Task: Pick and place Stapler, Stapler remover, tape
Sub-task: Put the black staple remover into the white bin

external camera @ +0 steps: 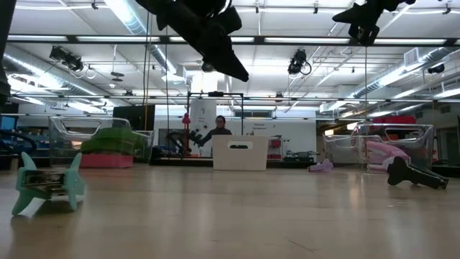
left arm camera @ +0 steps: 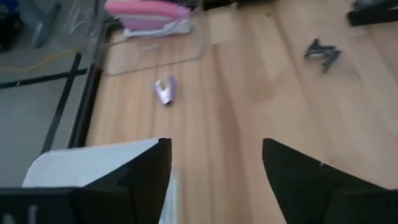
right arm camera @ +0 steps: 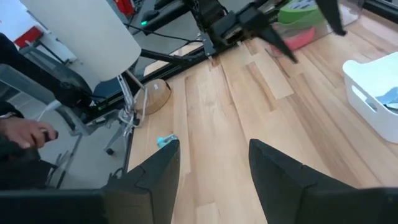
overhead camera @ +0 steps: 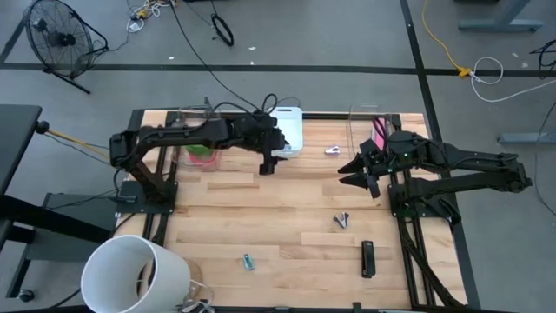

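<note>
Only overhead: black stapler [overhead camera: 367, 258] visible.

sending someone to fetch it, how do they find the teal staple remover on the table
Start at the big white lamp shade at the wooden table's near left corner. Just to its right, near the front edge, lies the teal staple remover. It is the only teal item; the grey remover and black stapler lie farther right.

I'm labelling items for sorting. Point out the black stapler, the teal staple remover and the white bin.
black stapler [overhead camera: 367, 258], high view, middle of its body.
teal staple remover [external camera: 47, 184], low view, its centre between the wings.
white bin [overhead camera: 290, 130], high view, its rim.
</note>
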